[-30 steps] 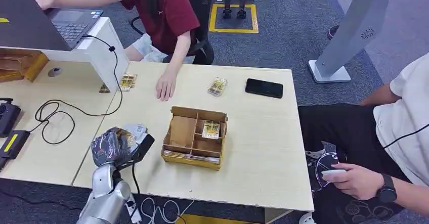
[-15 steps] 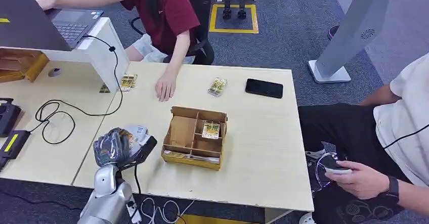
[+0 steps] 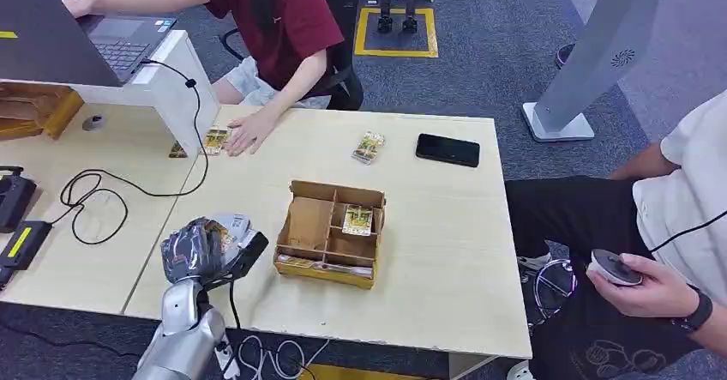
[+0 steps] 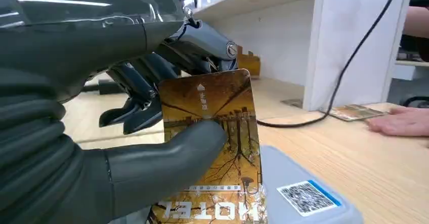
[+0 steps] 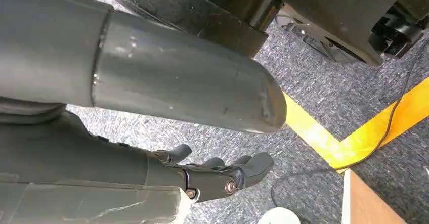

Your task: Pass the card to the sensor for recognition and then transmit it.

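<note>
My left hand (image 3: 197, 250) is at the table's near left edge and grips a yellow-brown hotel card (image 3: 226, 235). In the left wrist view the thumb (image 4: 162, 166) presses the card (image 4: 212, 128) against the darker fingers (image 4: 136, 102) behind it. The card stands upright just over the grey sensor (image 4: 303, 196), which carries a QR label. In the head view the sensor (image 3: 249, 250) lies right beside the hand. My right hand (image 5: 215, 176) hangs over grey carpet, fingers apart, holding nothing.
A cardboard divider box (image 3: 321, 273) with a card (image 3: 357, 219) in one compartment stands right of the sensor. Farther back lie a card pack (image 3: 369, 147), a black phone (image 3: 447, 149) and cards (image 3: 214, 140) under a person's hand (image 3: 247, 131). A black cable (image 3: 103, 191) loops at left.
My left hand with the card has shifted slightly right, toward the sensor. The far person's hand moved left onto the cards by the white stand. The seated person at right moved a hand holding a device.
</note>
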